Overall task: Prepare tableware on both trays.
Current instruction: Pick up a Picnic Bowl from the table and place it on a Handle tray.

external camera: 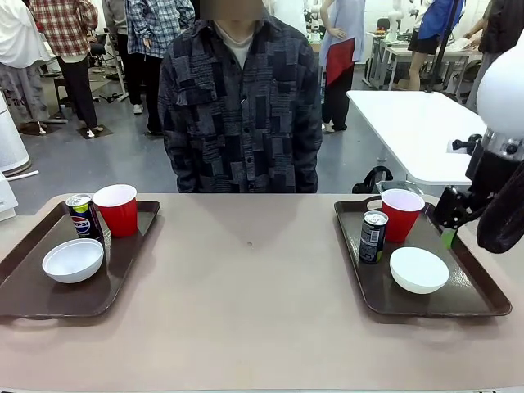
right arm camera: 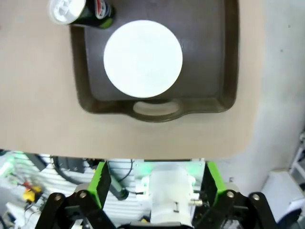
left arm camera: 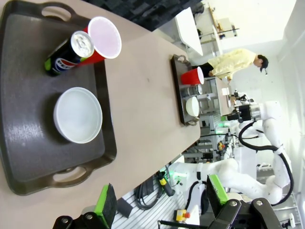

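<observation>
On the left tray (external camera: 24, 295) stand a blue Pepsi can (external camera: 82, 217), a red cup (external camera: 117, 210) and a white bowl (external camera: 73, 260). The right tray (external camera: 467, 299) carries a dark can (external camera: 373, 237), a red cup (external camera: 402, 214) and a white bowl (external camera: 418, 269). My right gripper (external camera: 449, 225) hangs over that tray's right rim. In the right wrist view it (right arm camera: 157, 183) is open and empty above the bowl (right arm camera: 143, 58), the dark can (right arm camera: 78, 12) and the tray (right arm camera: 214, 71). My left gripper (left arm camera: 161, 198) is open, raised off to the side of the left tray (left arm camera: 28, 157).
A person (external camera: 241, 106) in a dark patterned shirt stands at the table's far side, hands out of sight. The bare tabletop (external camera: 246, 278) lies between the trays. A white table (external camera: 413, 123) stands behind at the right, with several people farther back.
</observation>
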Controlling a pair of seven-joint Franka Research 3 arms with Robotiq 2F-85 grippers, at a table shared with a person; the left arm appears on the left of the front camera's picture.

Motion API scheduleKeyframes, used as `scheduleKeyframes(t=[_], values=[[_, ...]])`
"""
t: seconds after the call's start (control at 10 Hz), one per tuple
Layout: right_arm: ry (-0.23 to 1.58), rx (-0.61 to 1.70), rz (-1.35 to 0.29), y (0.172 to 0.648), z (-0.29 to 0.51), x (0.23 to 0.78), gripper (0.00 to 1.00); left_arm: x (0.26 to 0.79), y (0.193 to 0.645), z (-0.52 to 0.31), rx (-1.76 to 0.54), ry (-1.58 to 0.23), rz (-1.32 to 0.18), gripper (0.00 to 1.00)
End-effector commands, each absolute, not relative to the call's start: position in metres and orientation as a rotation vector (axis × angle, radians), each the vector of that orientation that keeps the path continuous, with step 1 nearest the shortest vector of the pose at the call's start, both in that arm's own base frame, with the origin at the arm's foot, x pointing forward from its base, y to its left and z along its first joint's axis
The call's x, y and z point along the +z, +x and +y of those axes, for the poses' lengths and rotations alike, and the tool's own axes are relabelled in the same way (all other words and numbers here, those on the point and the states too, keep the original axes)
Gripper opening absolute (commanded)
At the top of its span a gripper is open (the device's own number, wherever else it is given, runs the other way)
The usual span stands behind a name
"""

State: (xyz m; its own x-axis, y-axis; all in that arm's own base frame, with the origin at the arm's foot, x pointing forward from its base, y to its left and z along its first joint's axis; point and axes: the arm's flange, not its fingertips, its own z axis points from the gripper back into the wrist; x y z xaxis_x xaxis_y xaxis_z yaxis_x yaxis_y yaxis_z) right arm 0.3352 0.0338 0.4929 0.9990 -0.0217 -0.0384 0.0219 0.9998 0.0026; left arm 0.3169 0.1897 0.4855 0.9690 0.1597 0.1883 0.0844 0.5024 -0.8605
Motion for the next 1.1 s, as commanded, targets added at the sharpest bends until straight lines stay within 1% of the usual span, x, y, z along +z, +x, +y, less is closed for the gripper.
scheduleKeyframes(t=[0.0, 0.1, 0.2, 0.3, 0.4, 0.5, 1.0], values=[[0.015, 0.018, 0.055, 0.352, 0.029, 0.495, 1.00, 0.487, 0.315, 0.189, 0.047, -1.063, -0.268, 1.00], [-0.102, -0.031, 0.059, 0.389, 0.011, 0.483, 1.00, 0.487, 0.315, 0.189, 0.047, -1.063, -0.268, 1.00], [-0.182, -0.156, 0.065, 0.435, -0.010, 0.473, 1.00, 0.487, 0.315, 0.189, 0.047, -1.063, -0.268, 1.00], [-0.237, -0.190, 0.088, 0.467, -0.016, 0.471, 1.00, 0.487, 0.315, 0.189, 0.047, -1.063, -0.268, 1.00], [-0.335, -0.229, 0.102, 0.484, -0.015, 0.472, 1.00, 0.487, 0.315, 0.189, 0.047, -1.063, -0.268, 1.00], [-0.151, -0.106, 0.050, 0.417, -0.014, 0.470, 1.00, 0.487, 0.315, 0.189, 0.047, -1.063, -0.268, 1.00], [-0.151, -0.106, 0.050, 0.417, -0.014, 0.470, 1.00, 0.487, 0.315, 0.189, 0.047, -1.063, -0.268, 1.00]])
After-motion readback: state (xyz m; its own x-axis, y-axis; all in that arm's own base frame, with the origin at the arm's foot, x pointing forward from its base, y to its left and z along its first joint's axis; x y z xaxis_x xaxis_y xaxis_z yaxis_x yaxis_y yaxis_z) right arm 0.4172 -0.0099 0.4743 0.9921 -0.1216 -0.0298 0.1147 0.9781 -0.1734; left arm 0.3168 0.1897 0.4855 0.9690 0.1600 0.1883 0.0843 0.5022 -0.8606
